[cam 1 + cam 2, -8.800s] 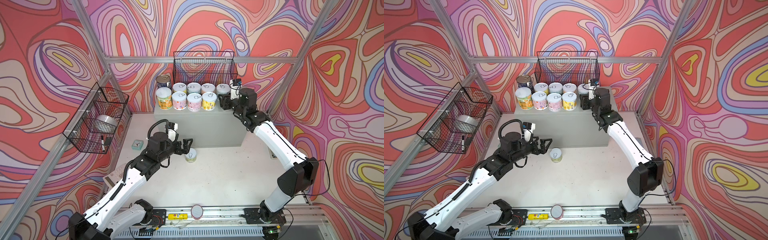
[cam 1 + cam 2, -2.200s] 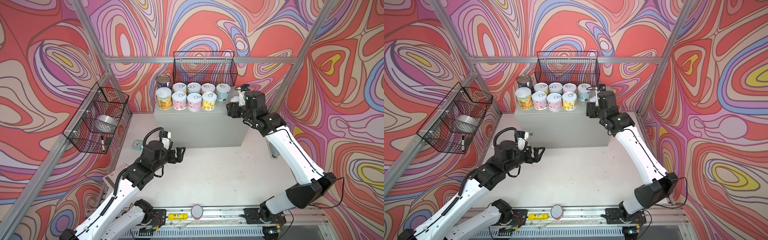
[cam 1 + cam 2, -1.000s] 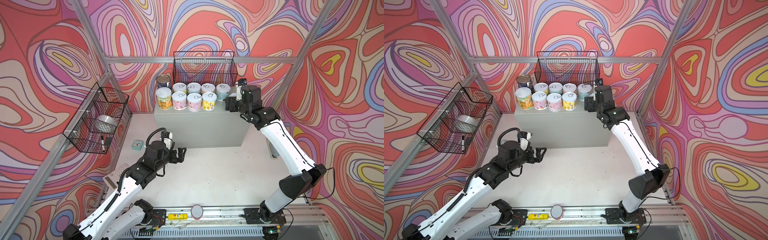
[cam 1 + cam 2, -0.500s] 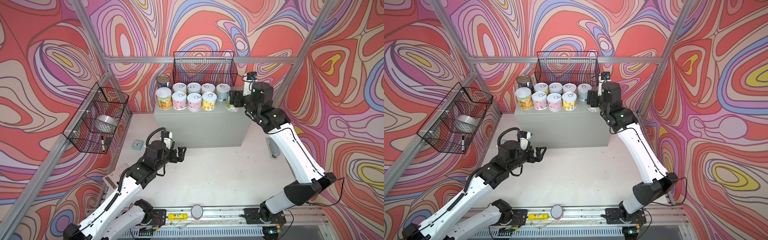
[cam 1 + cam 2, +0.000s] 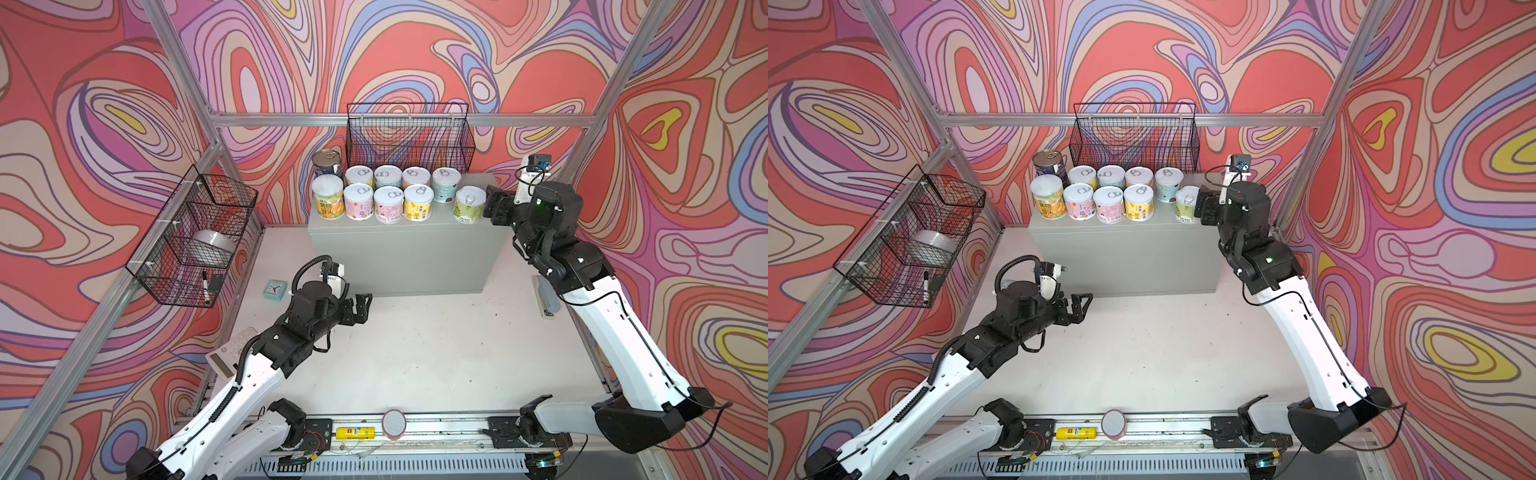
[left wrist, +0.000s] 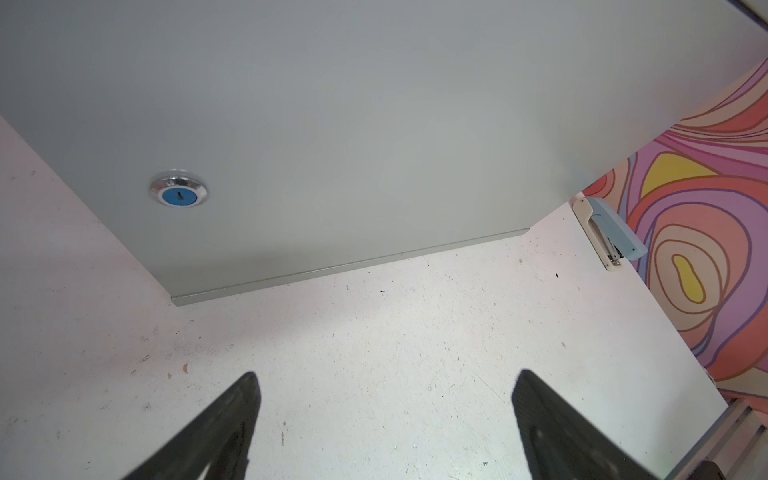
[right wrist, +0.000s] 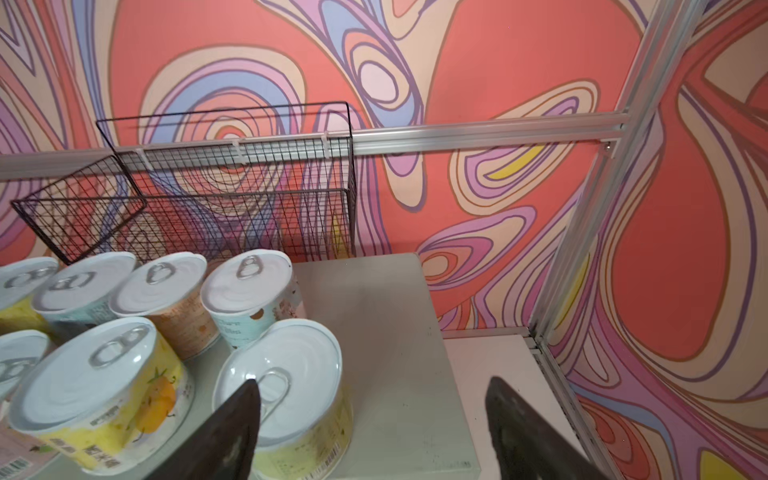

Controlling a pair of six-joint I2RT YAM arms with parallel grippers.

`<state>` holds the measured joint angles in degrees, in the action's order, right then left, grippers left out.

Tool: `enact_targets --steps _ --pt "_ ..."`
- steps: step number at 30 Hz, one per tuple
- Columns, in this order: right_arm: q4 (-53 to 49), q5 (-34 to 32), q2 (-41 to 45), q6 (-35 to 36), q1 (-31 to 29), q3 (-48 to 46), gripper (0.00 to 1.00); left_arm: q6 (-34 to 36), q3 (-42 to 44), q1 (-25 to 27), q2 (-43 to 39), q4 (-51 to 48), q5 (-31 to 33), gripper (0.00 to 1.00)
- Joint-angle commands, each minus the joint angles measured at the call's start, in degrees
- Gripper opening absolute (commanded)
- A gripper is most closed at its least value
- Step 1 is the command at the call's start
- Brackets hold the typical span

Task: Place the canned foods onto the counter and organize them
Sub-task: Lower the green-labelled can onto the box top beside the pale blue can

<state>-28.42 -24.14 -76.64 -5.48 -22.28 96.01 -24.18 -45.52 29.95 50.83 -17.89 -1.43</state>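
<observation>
My right gripper [image 5: 491, 206] has its jaws spread wide and holds nothing. The yellow-green tin [image 5: 469, 205] stands upright just ahead of my fingertips. In my right wrist view it sits off towards one finger [image 7: 232, 419] rather than squarely between the two, and I cannot tell whether that finger touches it. The tin rests on the counter [image 5: 399, 253], on the flat top close to the front edge, with bare grey top on the far side of my hand. Beyond it, further from my hand, the other canned foods [image 5: 388, 195] stand in two tight rows with their lids up. The taller yellow-orange tin [image 5: 328, 202] and the dark blue tin [image 5: 327, 163] stand at the end farthest from me, which I judge keeps the tall ones from blocking my reach to the short ones. The yellow-green tin stands a little apart from the front row, so I judge that the placing is done and only a tidying push is left. My left gripper [image 5: 365, 302] is also spread and empty. It hangs low over the white floor, facing the counter's front, with the round lock [image 6: 178, 190] ahead of it and well clear of my right arm's work.
</observation>
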Motion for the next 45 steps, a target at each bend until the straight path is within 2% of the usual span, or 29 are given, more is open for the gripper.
enact_targets --steps 1,5,15,25,45 --pt "-1.2 -4.8 1.3 0.8 0.5 -2.6 0.88 0.4 0.2 -0.2 0.3 1.7 -0.1 0.96" --pt "0.3 -5.3 2.1 1.4 2.4 -6.3 0.9 0.2 0.3 -0.2 0.6 1.9 -0.4 0.96" --pt "10.0 0.9 3.2 3.7 6.6 -14.8 0.9 0.3 -0.4 -0.2 1.1 1.9 -0.7 0.96" --pt "12.7 6.7 0.7 3.7 7.6 -13.9 0.89 0.3 -0.3 -0.2 0.9 1.7 -0.3 0.96" --pt "13.3 16.0 -1.2 -1.0 7.6 -13.7 0.84 0.1 0.7 -0.1 0.6 2.0 0.4 0.95"
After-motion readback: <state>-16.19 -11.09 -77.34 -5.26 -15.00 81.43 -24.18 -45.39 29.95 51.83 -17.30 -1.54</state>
